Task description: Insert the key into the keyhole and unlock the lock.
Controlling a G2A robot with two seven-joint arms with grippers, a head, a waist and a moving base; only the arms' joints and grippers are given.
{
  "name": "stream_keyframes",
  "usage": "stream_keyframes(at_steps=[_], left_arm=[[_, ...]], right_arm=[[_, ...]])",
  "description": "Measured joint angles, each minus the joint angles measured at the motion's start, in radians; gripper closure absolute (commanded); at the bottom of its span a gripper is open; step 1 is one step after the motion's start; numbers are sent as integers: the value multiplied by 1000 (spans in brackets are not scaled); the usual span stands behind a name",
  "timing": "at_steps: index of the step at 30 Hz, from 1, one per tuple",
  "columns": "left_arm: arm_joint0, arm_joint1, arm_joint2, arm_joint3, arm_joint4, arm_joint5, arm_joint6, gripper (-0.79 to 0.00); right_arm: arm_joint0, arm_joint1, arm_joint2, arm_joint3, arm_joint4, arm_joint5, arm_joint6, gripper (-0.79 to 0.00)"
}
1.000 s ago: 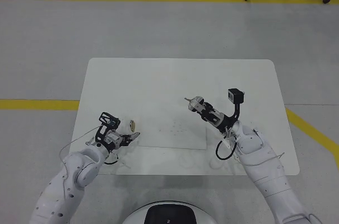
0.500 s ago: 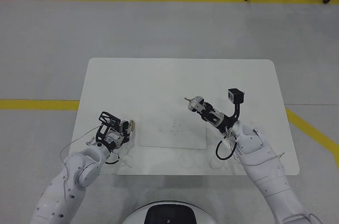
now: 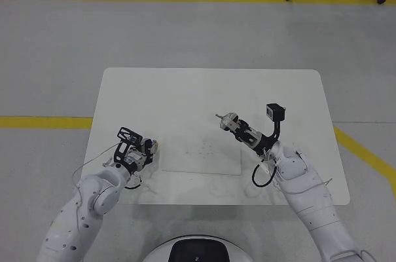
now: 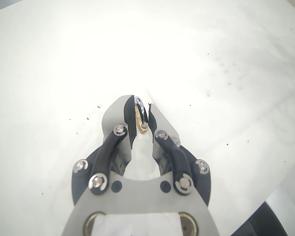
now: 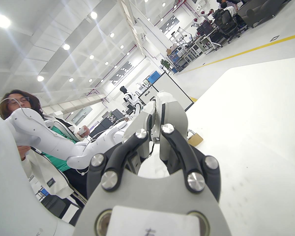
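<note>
1. Logged at the left side of the bench (image 3: 184, 92): lock (image 4: 140, 124), small, with a brass body and bright steel shackle, seen edge-on and pinched between the pads of the left gripper (image 4: 140, 103).
2. Judged at risk: narrow hold, likely to let the lock twist or slip once pushed. Keyhole not made out.
3. Logged right of centre, well apart from the lock: key (image 3: 218, 116), slim tip protruding from the right gripper (image 3: 225, 120), pressed together on it. Judged likely to jam if misaligned.
</note>
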Motion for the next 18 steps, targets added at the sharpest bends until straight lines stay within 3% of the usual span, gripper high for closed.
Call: stream_keyframes(at_steps=[4,7,14,18], left_arm=[[-7,0,-6,11,-9,-7,-13,-105],[-15,-1,-9,17,-15,-8,-20,0],[-41,-2,-13,53,-32,-5,-47,0],[-47,-3,-40,63,-151,-63,-59,0]], right_arm=[[0,0,0,0,0,0,0,0],[0,0,0,0,0,0,0,0],[0,0,0,0,0,0,0,0],[0,0,0,0,0,0,0,0]])
